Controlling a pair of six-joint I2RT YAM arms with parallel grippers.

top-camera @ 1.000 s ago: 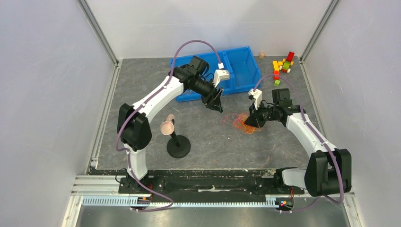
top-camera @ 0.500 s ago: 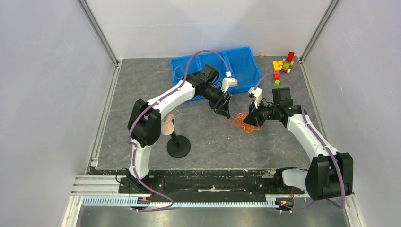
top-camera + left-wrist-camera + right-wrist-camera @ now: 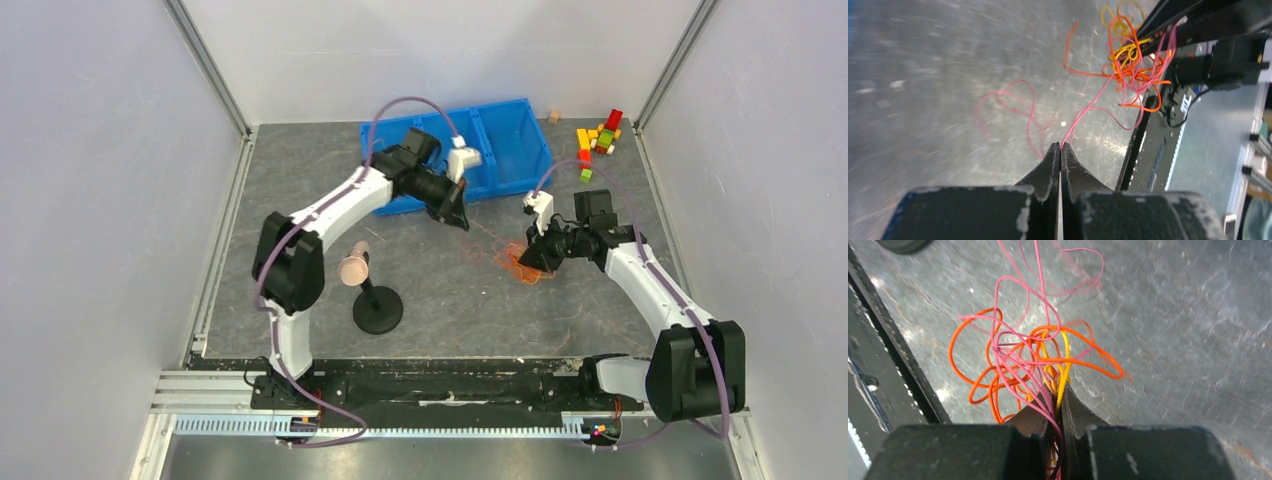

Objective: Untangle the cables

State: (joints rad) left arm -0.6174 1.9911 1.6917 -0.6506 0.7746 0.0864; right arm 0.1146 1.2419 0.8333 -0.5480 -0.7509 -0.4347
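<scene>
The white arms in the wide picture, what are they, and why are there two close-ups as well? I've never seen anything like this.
They are two robot arms bolted at the near edge of a grey table. The wide picture comes from a fixed camera above and behind them. Each close-up comes from a small camera on one arm's wrist, looking past its two-fingered tool.

Held above the table is a tangle of thin cables, orange, yellow and pink. The right tool is shut on the bundle. The left tool is shut on one pink strand, which runs taut to the tangle.

Further back are blue bins and some coloured blocks. Nearer the arms is a black stand.
</scene>
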